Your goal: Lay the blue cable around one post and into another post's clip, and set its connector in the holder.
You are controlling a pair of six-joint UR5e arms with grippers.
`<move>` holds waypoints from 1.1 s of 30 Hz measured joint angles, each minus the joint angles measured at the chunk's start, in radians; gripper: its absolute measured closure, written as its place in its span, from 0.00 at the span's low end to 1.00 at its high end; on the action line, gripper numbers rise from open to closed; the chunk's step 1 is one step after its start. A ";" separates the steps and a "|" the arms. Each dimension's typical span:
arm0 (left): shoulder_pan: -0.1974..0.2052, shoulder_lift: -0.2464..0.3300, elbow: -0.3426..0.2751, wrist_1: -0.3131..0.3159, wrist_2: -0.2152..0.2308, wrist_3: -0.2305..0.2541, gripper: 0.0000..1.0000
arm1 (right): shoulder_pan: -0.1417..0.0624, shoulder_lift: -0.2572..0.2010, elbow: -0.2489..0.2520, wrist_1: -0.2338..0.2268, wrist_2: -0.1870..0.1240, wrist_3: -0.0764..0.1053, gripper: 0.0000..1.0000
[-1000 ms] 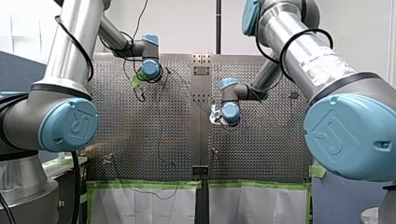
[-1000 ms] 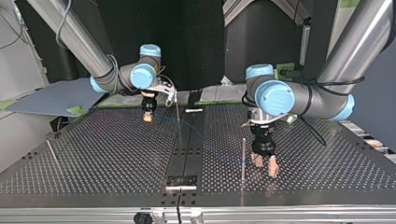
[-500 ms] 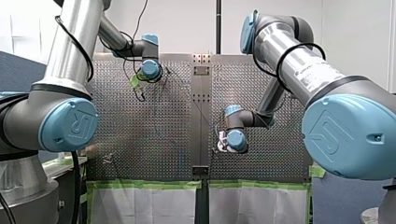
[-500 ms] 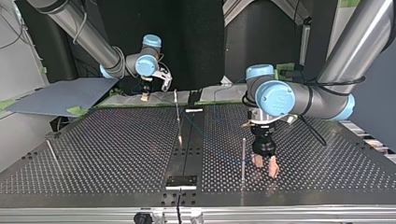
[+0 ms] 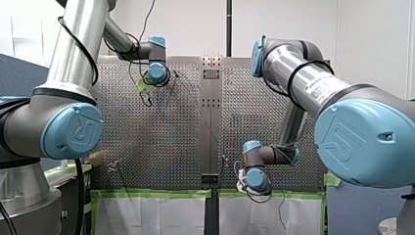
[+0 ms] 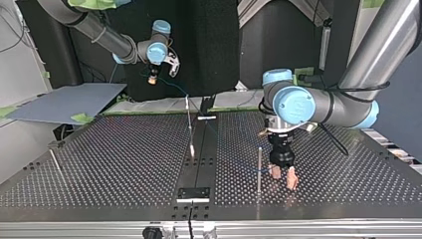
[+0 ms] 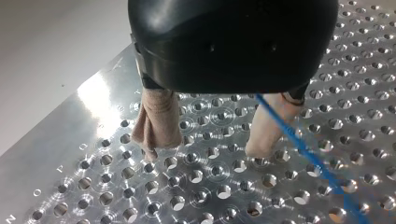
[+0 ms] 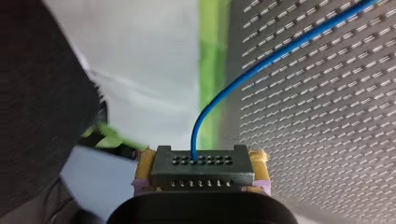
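My right tool [image 6: 153,78] clamps the black connector [image 8: 202,169] between its yellow pads, held above and beyond the worktop's [image 6: 124,164] far edge in the top view, likely to draw out slack. My left tool [image 7: 205,149] hovers spread and empty beside a post [image 6: 259,167], seemingly ready to guide the routing. The thin blue cable [image 8: 261,66] arcs smoothly from the connector back over the perforated plate.
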 joint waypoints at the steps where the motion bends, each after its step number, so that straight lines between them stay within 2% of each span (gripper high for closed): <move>1: 0.000 0.000 0.000 0.000 0.000 0.000 0.00 | -0.004 0.008 0.008 -0.008 0.002 0.007 0.98; 5: 0.000 0.000 0.000 0.000 0.000 0.000 0.00 | -0.024 0.044 0.044 -0.044 0.004 0.034 0.98; 8: 0.000 0.000 0.000 0.001 0.003 0.001 0.00 | -0.039 0.068 0.069 -0.069 0.004 0.040 0.98; 26: 0.002 0.000 0.000 0.002 0.005 0.003 0.00 | -0.120 0.219 0.219 -0.219 0.000 0.040 0.98; 33: 0.002 0.000 0.000 0.002 0.005 0.004 0.00 | -0.137 0.272 0.272 -0.272 -0.002 0.029 0.98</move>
